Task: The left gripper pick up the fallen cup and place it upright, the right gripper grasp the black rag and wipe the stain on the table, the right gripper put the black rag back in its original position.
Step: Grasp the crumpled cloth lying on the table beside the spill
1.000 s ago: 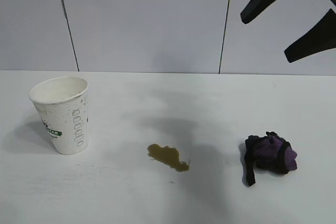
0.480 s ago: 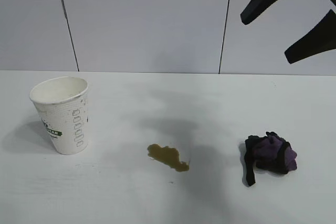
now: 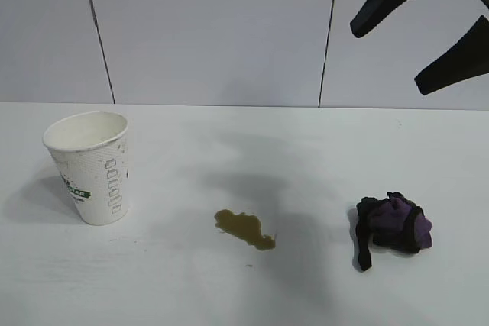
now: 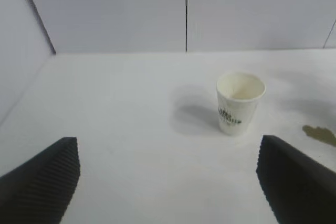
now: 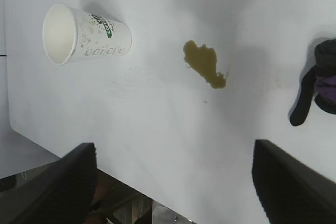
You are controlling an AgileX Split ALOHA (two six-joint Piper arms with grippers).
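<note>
Black rag lay bunched on the counter well below the spread right hand, the stain unwiped; a careless sweep risked smearing toward the upright cup, clear of the spread left hand.

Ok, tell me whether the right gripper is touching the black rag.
Apart. The exterior view shows the right gripper open, high above the table, with mostly bare table between it and the black rag lying below.
</note>
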